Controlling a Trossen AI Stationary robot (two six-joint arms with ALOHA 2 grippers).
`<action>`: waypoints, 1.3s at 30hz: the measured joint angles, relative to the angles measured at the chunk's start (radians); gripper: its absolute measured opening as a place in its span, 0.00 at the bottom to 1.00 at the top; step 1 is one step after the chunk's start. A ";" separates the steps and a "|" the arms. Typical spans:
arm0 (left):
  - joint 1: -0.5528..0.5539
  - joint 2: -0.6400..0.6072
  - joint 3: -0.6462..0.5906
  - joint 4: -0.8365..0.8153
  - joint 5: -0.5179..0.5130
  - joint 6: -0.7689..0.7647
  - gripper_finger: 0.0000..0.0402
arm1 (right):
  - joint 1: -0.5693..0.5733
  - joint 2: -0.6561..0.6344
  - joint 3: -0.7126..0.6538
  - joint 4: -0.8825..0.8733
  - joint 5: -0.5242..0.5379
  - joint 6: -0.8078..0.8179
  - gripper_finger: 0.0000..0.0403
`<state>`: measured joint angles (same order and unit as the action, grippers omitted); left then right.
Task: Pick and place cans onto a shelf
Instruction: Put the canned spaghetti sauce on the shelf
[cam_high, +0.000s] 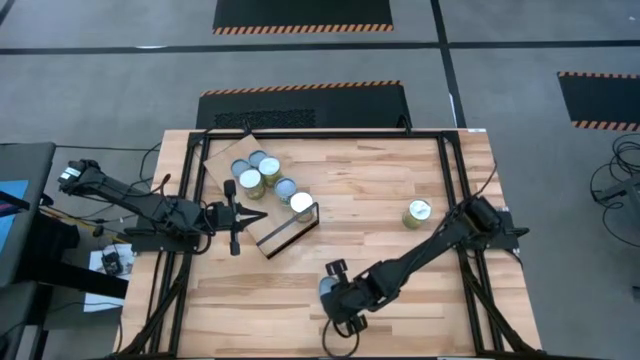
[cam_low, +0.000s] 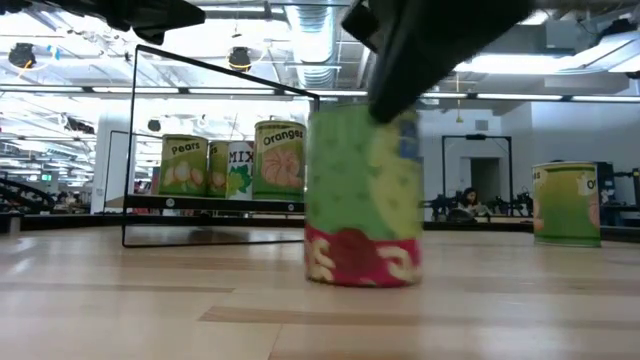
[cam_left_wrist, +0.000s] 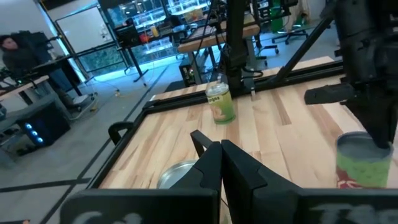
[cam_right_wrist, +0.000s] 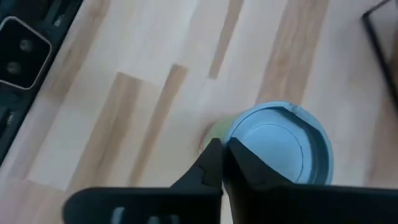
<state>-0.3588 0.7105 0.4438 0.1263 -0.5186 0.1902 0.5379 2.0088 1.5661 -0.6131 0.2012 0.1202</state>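
**Right jaws closed at rim of front can**

The right gripper (cam_high: 330, 287) hung near the bench's (cam_high: 400, 300) front edge, its jaws together at the rim of a green-and-red can (cam_low: 362, 195) that stood upright on the wood; whether they pinched the rim could not be told. Another can (cam_high: 417, 213) stood well apart, toward the right. The left gripper (cam_high: 232, 215), jaws together, waited beside the shelf (cam_high: 262, 200), which carried several cans (cam_high: 262, 178).

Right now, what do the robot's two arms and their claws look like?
Both arms are dark, slim and jointed. The left claw ends in two narrow black fingers tapering to points. The right claw is black and blocky, with matching angular fingers. Thin cables trail beside the left arm's base.
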 joint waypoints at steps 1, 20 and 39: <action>0.000 0.000 0.000 0.000 0.000 0.000 0.00 | -0.007 -0.003 0.004 0.012 -0.003 -0.022 0.03; 0.000 0.000 0.000 0.004 0.001 0.007 0.00 | -0.163 0.044 0.081 0.171 -0.203 -0.268 0.04; 0.000 0.000 0.000 0.004 0.044 0.007 0.00 | -0.183 0.059 0.083 0.133 -0.201 -0.286 0.10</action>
<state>-0.3584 0.7109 0.4438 0.1302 -0.4746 0.1974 0.3553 2.0674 1.6493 -0.4801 0.0005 -0.1661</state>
